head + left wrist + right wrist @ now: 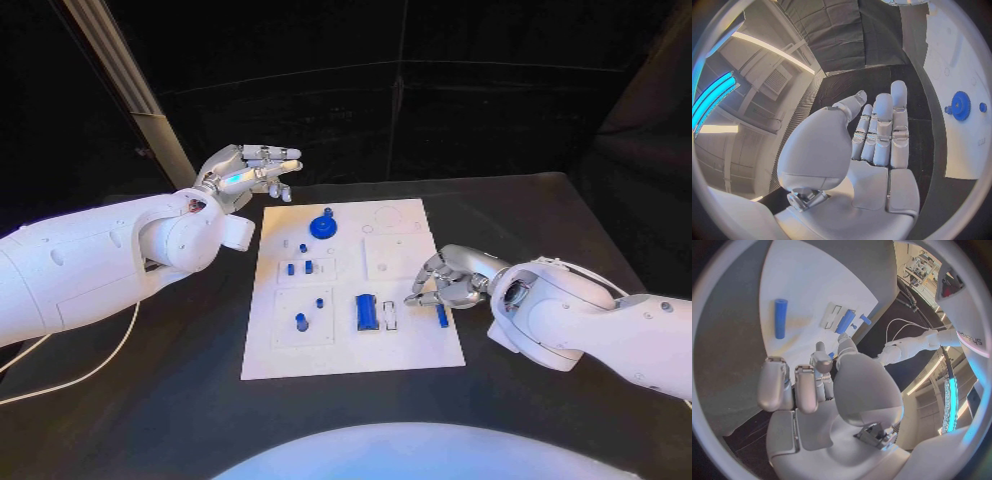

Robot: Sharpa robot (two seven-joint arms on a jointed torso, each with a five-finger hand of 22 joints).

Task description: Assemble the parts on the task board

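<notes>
The white task board (404, 345) lies flat in the middle of the table. On it sit a blue gear (323, 226), a blue block (366, 312), a blue rod (441, 315) near its right edge, and several small blue pegs (300, 268). My left hand (253, 170) hovers off the board's far left corner, fingers stretched out and holding nothing. The left wrist view shows that left hand (879, 135) with the gear (961, 105) beyond it. My right hand (444, 280) hangs over the board's right edge just beyond the rod, fingers half curled and empty. The right wrist view shows the right hand (811, 385), the rod (781, 318) and the block (844, 321).
Black table (173, 400) surrounds the board. A grey post (137, 90) rises at the far left behind my left arm. A white cable (72, 375) trails on the table under the left arm.
</notes>
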